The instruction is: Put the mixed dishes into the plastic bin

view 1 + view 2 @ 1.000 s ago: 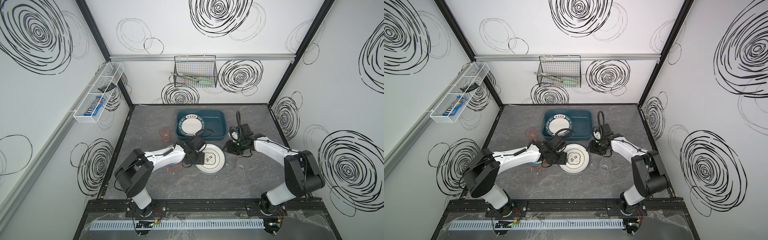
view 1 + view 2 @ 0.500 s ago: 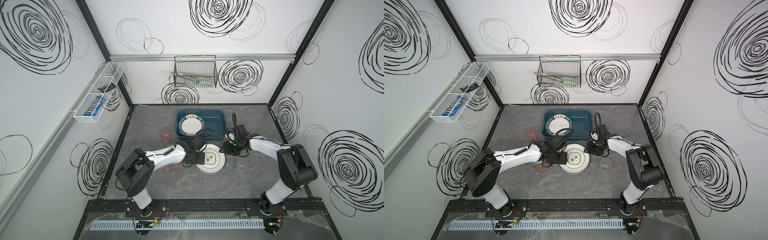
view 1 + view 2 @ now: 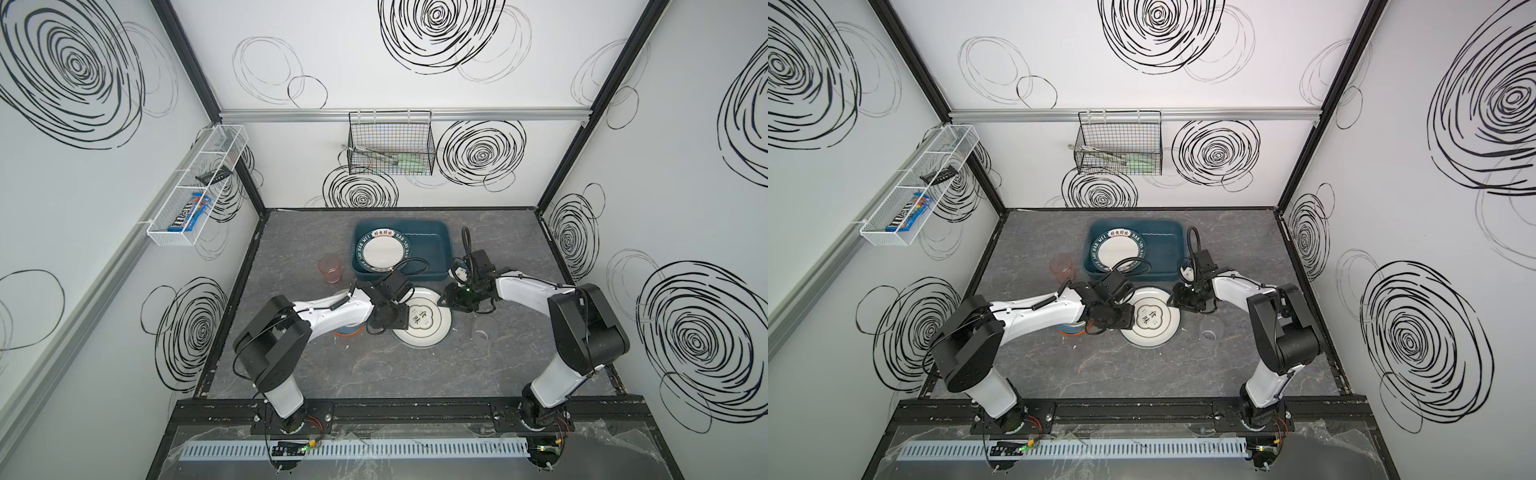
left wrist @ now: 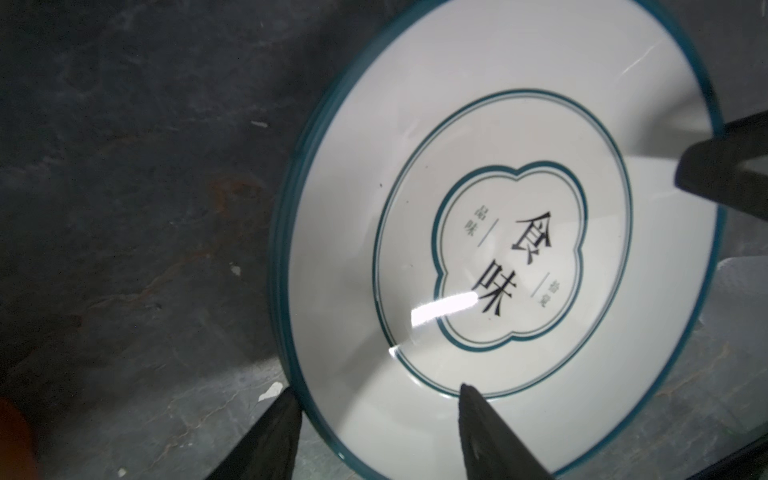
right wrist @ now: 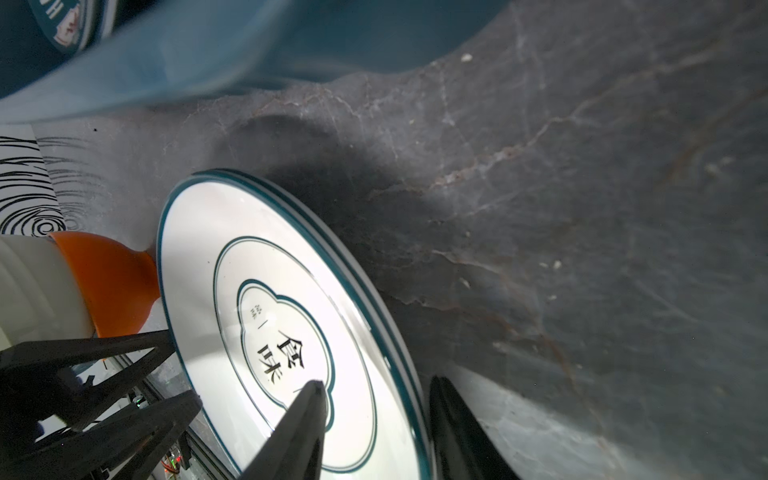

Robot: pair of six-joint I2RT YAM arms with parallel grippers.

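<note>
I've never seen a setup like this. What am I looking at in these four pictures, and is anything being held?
This is a robot with a left arm and a right arm, both mounted at the near edge of a grey table. Each arm ends in a two-fingered gripper. The two wide pictures look down from overhead and show nearly the same view. The two close-ups come from cameras on the arms' wrists.

On the table are a teal bin with one plate inside and a second plate in front of it. There are also a pink tumbler, a clear tumbler and bowls partly under the left arm.

The left gripper and right gripper sit at opposite sides of the second plate, jaws apart, its rim between the fingers. Neither looks clamped yet.
</note>
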